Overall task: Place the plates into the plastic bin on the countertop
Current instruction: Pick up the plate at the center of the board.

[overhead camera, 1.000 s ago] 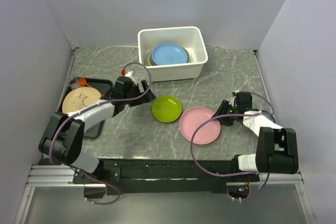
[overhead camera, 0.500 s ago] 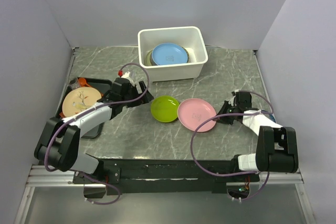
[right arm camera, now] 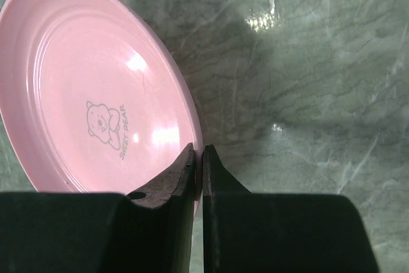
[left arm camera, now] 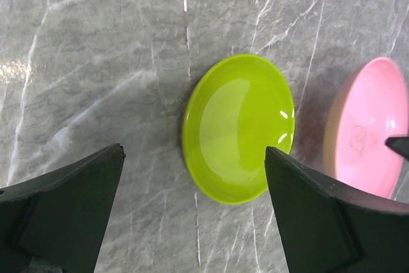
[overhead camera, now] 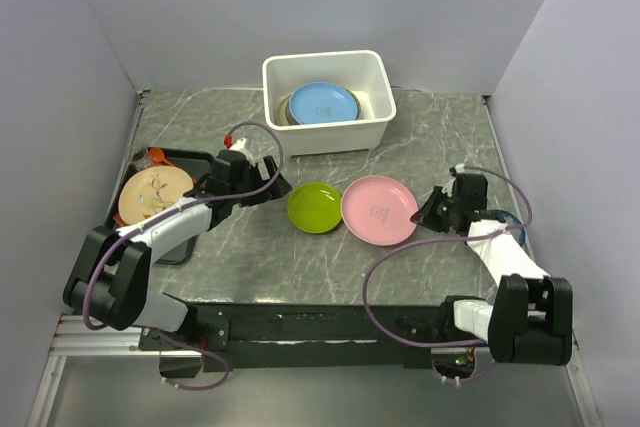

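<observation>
right gripper (right arm camera: 198, 158): jaws drawn narrow, pinching the rim of the pink plate (right arm camera: 96, 94) on the side that faces the bench's right edge.
why that hold: a shallow plate lying on the bench (overhead camera: 440, 142) offers only its rim to pinch. The held side looks raised and the plate tilted, its opposite side off the bench too, which I judge to be the start of a lift.
pink plate, place: right of the bench's centre, with its rim between the right gripper's fingertips and its printed bear facing up.
left gripper (left arm camera: 193, 153): spread wide, holding nothing.
why that stance: it hangs over the bench on the side of the lime green plate (left arm camera: 239, 135) nearer the left edge. The plate lies ahead of and between the two open fingers, so I judge it lined up to take the near rim.
lime green plate, place: flat at the bench's centre, just beside the pink plate. The left wrist view shows a strip of bench between them.
plastic bin (overhead camera: 372, 132): at the middle of the far edge, close to the left gripper, well apart from the right one. A blue plate (overhead camera: 322, 102) lies on top of others inside it.
cream plate (overhead camera: 152, 195): on the black tray (overhead camera: 190, 160) at the left edge, beside the left arm, with no gripper on it.
left to do: three plates lie outside the bin.
</observation>
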Controlling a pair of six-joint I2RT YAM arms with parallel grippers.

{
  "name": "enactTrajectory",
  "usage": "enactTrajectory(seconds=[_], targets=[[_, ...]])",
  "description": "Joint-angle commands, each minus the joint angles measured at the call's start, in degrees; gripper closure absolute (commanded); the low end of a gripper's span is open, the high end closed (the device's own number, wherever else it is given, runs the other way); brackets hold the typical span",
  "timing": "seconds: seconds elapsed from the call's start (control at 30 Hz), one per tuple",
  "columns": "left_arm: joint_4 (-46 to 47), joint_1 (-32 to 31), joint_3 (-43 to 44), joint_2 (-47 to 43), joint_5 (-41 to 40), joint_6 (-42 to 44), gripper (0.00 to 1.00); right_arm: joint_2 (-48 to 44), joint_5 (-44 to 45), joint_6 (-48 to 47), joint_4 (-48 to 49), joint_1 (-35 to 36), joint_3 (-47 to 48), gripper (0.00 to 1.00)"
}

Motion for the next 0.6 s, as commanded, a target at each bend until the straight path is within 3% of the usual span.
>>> enactTrajectory(seconds=[0.0, 0.33, 0.57], targets=[[0.95, 0.17, -1.12, -2.88, -0.91, 0.97, 0.03, -4.68, 0.23, 1.56, -0.64, 0.38, 3.12, 1.00], [0.77, 1.66, -4.20, -7.80, -1.09, -0.08, 0.01, -7.50, -1.35, 3.06, -2.75, 0.82, 7.51, 1.00], [-0.11, 4.39, -7.63, -12.45, -1.36, -0.43, 0.01, -5.05, -0.21, 5.08, -1.70, 5.90, 12.60, 1.00]])
